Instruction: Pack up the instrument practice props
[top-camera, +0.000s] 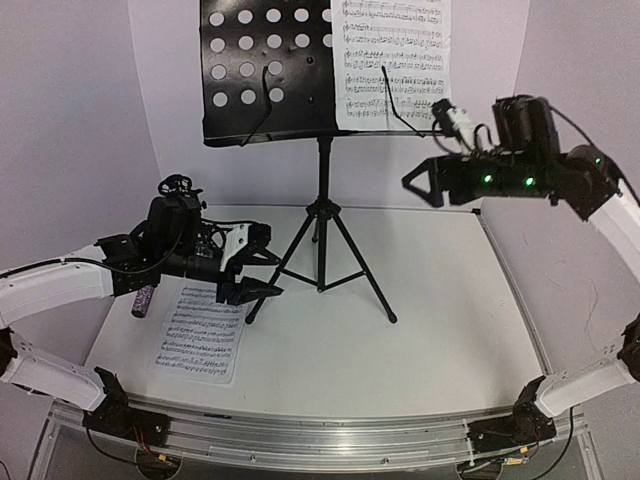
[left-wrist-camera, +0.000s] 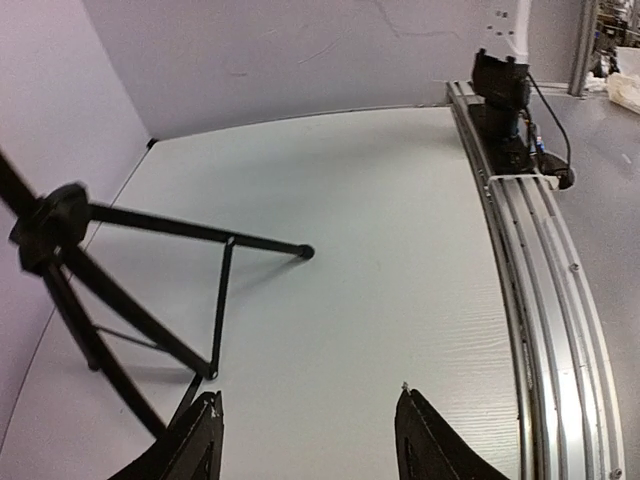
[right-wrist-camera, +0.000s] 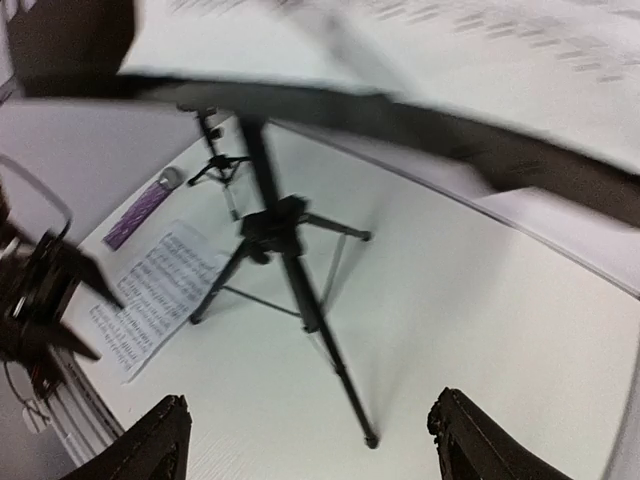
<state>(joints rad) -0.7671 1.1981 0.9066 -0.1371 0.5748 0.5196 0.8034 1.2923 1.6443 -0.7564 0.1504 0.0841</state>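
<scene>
Right pincer (top-camera: 418, 183) hovers open below the sheet-music page (top-camera: 390, 60) on the music stand (top-camera: 255, 70).

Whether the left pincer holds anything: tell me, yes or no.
No, the left pincer stands open above the table, nothing between its jaws.

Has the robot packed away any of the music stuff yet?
Not that I can see. Nothing is in hand: the left gripper and right gripper are open and empty. Left to do: one sheet on the tall music stand, another sheet flat on the table, the microphone beside it and the small mic stand.
</scene>
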